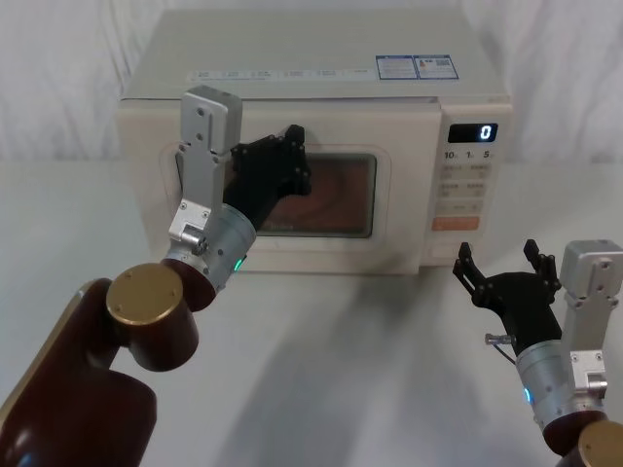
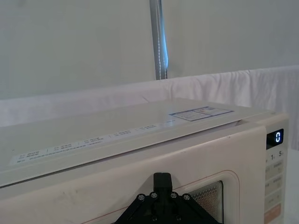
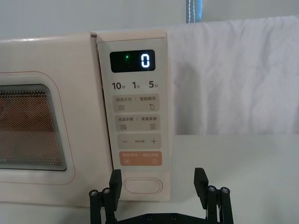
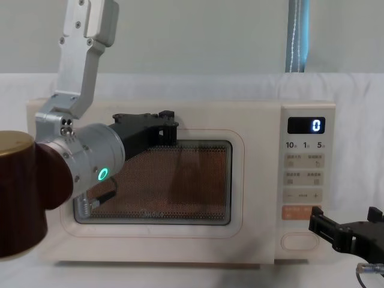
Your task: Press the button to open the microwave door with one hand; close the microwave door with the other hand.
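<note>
Head view is showing the microwave (image 1: 311,146) sitting at the back of the white table (image 1: 341,370), against a white draped cloth (image 1: 555,78). The microwave door (image 1: 282,185) is standing slightly out from the oven's front, not fully closed. The left claw (image 1: 282,161) is reaching forward from the left arm and is sitting right at the door, over the upper left part of the dark window; whether its fingertips are touching the panel is not clear, and whether its fingers are together or apart cannot be told. Its grey wrist is showing a green light, and this arm is covering much of the door's left half in the chest view.

The right claw (image 1: 506,263) is hanging low in front of the microwave's right end, near the control panel (image 1: 467,190) but apart from it. Its two fingers are standing spread, with nothing between them. In the right wrist view the fingertips (image 3: 115,179) are framing the button (image 3: 143,185), the wide cream key at the bottom of the panel, just below the orange key (image 3: 140,158). Above, the black display (image 3: 132,60) is reading a blue 0. A thin cable is hanging by the right claw's wrist. Labels are lying on the microwave's top.
</note>
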